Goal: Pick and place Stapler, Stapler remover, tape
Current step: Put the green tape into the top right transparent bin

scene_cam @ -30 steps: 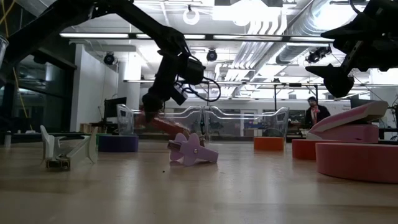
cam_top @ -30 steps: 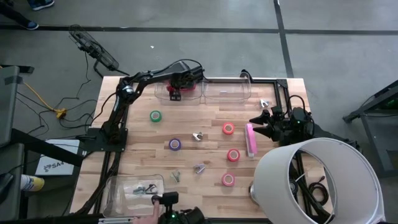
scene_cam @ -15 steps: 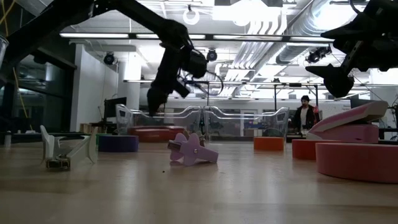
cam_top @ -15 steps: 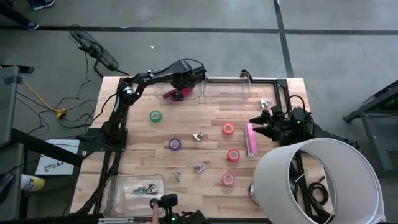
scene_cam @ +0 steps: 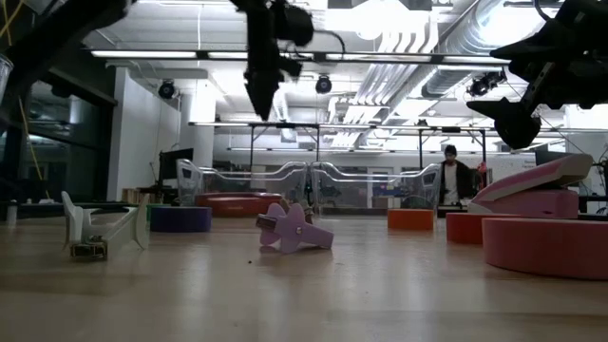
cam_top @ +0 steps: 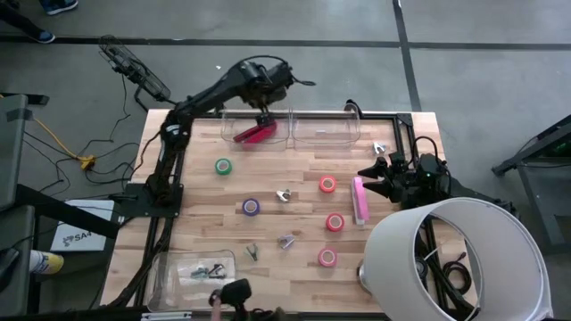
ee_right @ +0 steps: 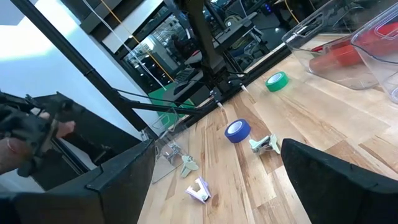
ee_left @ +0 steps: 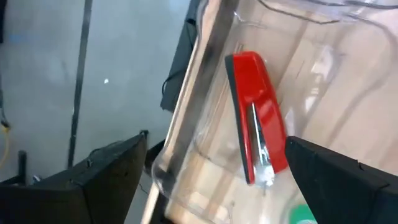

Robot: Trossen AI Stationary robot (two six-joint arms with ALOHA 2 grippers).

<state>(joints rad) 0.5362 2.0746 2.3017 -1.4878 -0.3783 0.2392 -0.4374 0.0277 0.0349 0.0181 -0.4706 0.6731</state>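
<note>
The red stapler [cam_top: 254, 134] lies in the clear bin [cam_top: 234, 127] at the table's far edge. The left gripper [cam_top: 264, 114] hangs above it, fingers spread and empty. The right gripper [cam_top: 373, 175] waits open near the pink stapler [cam_top: 359, 201]. Tape rolls [cam_top: 327, 185] look scattered mid-table, easy to count.

Grey concrete floor [cam_top: 464, 80], bright ceiling lights [scene_cam: 380, 19], exposed ducts [scene_cam: 446, 47]

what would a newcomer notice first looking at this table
Probably the red stapler lying in the clear bin at the table's far edge, with the left gripper open just above it. Next, the pink stapler near the waiting right gripper, and the big white drum at the near right corner.
</note>
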